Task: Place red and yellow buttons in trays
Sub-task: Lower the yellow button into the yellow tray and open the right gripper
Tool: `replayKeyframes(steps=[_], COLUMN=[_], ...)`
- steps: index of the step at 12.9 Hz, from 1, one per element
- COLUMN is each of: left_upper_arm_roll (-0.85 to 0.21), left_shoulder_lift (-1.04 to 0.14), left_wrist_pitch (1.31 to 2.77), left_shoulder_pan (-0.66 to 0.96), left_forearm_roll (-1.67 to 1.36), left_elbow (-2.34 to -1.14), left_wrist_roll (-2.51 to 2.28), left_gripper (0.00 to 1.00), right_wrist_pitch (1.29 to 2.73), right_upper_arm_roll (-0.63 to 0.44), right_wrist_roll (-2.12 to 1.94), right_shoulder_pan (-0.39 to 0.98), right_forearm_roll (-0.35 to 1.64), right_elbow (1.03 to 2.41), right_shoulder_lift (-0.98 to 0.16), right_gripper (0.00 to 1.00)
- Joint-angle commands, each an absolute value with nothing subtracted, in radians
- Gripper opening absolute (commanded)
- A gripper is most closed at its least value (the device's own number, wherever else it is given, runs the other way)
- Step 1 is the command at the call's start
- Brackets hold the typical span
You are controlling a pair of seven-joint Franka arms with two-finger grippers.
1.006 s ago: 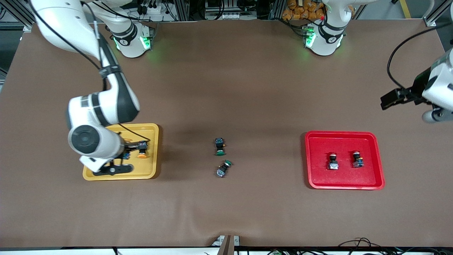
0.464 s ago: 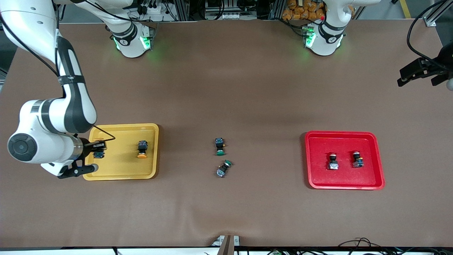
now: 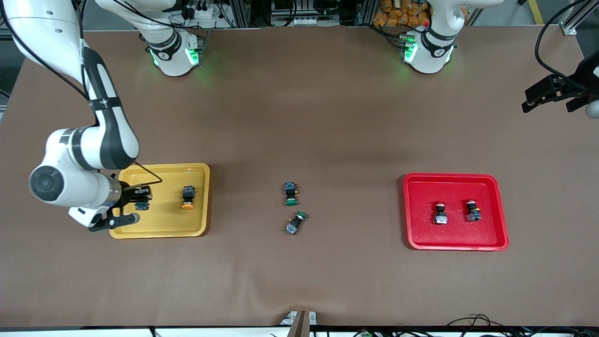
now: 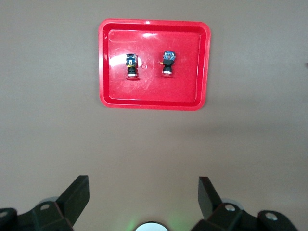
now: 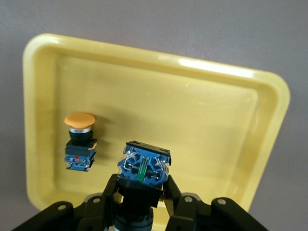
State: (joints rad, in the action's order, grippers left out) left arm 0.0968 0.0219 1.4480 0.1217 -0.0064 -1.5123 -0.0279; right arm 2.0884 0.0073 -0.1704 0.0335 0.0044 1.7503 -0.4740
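Yellow tray [image 3: 161, 229] sits under your right gripper [image 3: 139, 199], which is clenched on a push-button switch [image 5: 143, 163], base up and cap hidden. Lower it straight onto bare tray floor and let go only once it rests, well apart from the orange-capped button [image 3: 188, 197] already lying there.

Your left gripper [image 4: 143, 199] waits with jaws released, high over the left arm's end of the table.

Both red-capped buttons [image 3: 440, 213] lie in the red tray [image 3: 456, 245]. Leave the two green-capped switches [image 3: 290, 193] mid-table alone; nothing blocks the drop.
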Motion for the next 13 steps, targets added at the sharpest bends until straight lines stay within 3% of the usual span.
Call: replayKeyframes(steps=[1, 4, 13], left_upper_arm_roll=[0.086, 0.034, 0.031], left_shoulder_lift=[0.038, 0.038, 0.037], left_wrist_pitch=[1.454, 1.457, 1.448], left_shoulder_pan=[0.12, 0.126, 0.114], left_forearm_roll=[-0.006, 0.017, 0.015], left_elbow=[-1.529, -1.529, -1.526], left_wrist_roll=[-0.043, -0.121, -0.137], left_gripper=[1.0, 1.0, 1.0], right_wrist_pitch=[2.219, 2.301, 2.365], right_upper_arm_roll=[0.015, 0.015, 0.015], right_wrist_roll=[-0.172, -0.17, -0.167], right_shoulder_pan=[0.026, 0.018, 0.034], right_forearm_roll=[0.02, 0.021, 0.057], right_elbow=[1.925, 1.986, 1.982], right_shoulder_lift=[-0.382, -0.388, -0.498], right_gripper=[0.0, 0.0, 0.0])
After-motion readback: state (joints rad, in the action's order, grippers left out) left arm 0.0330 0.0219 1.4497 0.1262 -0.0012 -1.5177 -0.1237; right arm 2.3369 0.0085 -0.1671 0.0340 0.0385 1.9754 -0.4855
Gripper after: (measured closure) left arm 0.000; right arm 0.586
